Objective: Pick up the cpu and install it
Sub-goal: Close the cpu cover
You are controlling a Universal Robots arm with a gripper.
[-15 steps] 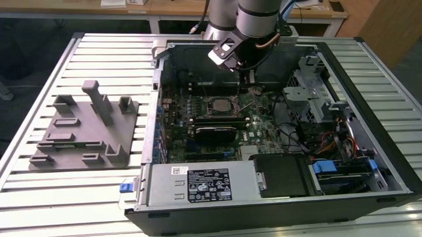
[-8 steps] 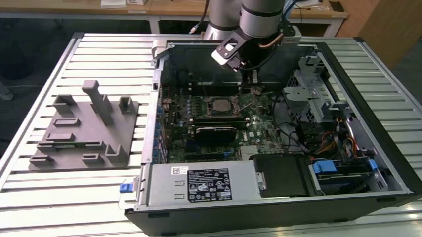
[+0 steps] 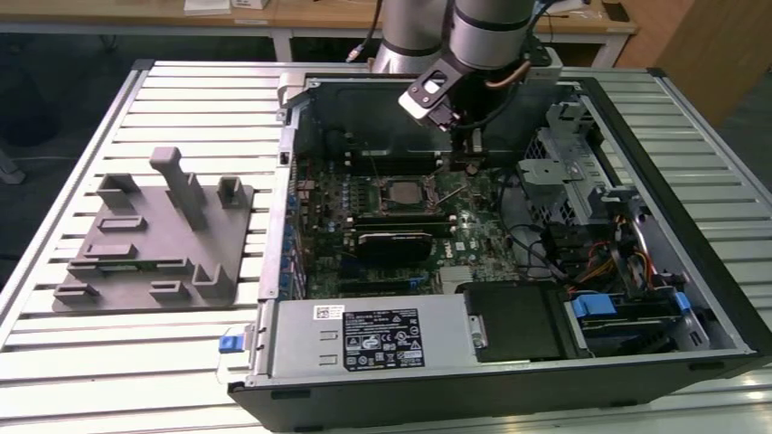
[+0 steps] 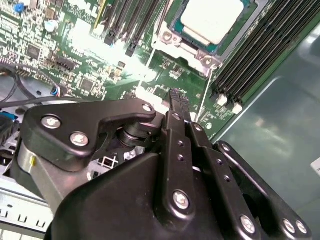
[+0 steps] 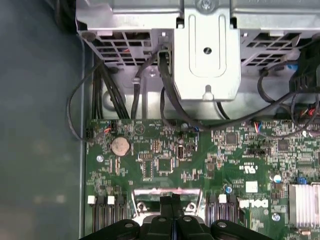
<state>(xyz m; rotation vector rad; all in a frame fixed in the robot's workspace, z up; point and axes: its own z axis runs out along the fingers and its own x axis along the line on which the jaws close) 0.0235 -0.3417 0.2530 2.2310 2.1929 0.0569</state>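
On the bench (image 3: 133,362), toward its left edge in the exterior view, a grey plastic tray (image 3: 157,244) with upright posts lies flat on the slats. To the right of the tray, an open computer case (image 3: 724,298) takes up the middle and the right part of the bench, and its green motherboard (image 3: 476,244) faces up.

Near the middle of this board the cpu (image 3: 400,192) sits in its socket. In the second wrist view the cpu (image 4: 212,20) shows a silvery top plate with a teal-green rim, inside the metal frame of the socket, and black memory slots (image 4: 250,55) run beside it.

Just to the exterior view's right of the socket, the gripper (image 3: 466,165) hangs low over the board, apart from the cpu. Its two black fingers (image 5: 166,204) are pressed together and nothing is between them; both wrist views show this. Whether the tips touch the board, I cannot tell.

Further to the right, a metal drive cage (image 3: 567,172) stands inside the case with dark cables below it. Toward the near right corner of the case, a black block (image 3: 513,321) with a glossy top lies next to a blue clip (image 3: 597,306).
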